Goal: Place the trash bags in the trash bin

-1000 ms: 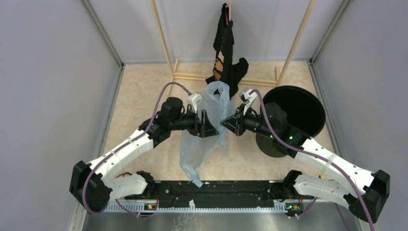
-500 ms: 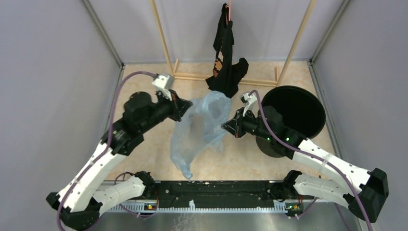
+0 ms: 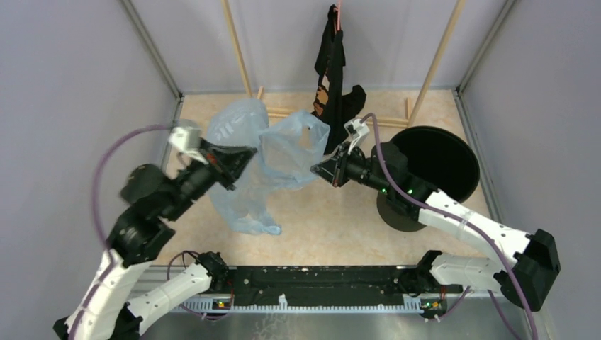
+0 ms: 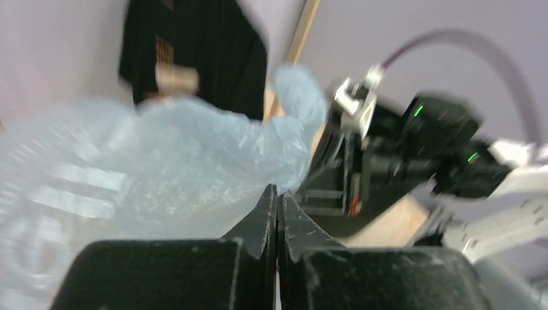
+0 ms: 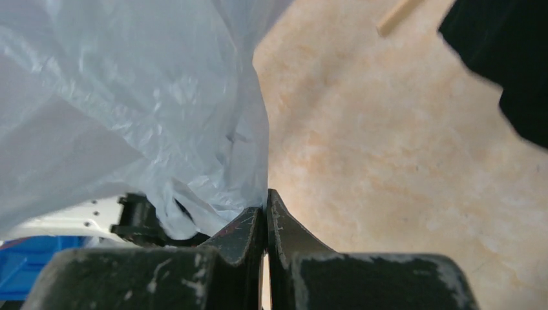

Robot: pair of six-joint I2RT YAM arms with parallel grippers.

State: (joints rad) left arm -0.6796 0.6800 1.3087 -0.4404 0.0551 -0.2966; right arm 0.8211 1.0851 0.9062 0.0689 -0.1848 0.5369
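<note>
**Blue bag held up between both claws, bin at the right**

In the top view a thin, crinkly, translucent light-blue plastic bag [image 3: 280, 152] hung in the air at the centre of the frame, spread between the two arms and clear of the beige marbled bench [image 3: 340, 219]. The left claw [image 3: 241, 154] was shut on the bag's left side – its wrist view showed the two black fingers pressed together with the film bunched at the tips [image 4: 276, 194]. The right claw [image 3: 315, 168] was likewise clamped on the bag's right edge, the plastic pinched between its closed fingertips [image 5: 266, 197]. A loose tail of the bag drooped toward the lower centre of the frame.

The round glossy black plastic bin [image 3: 443, 159] stood on the bench at the right of the frame – behind the right arm and apart from the bag. A black garment with orange print [image 3: 331, 71] hung at the top centre from a light wooden frame [image 3: 439, 53], its lower end beside the bag's right edge. The left wrist view was motion-blurred.
</note>
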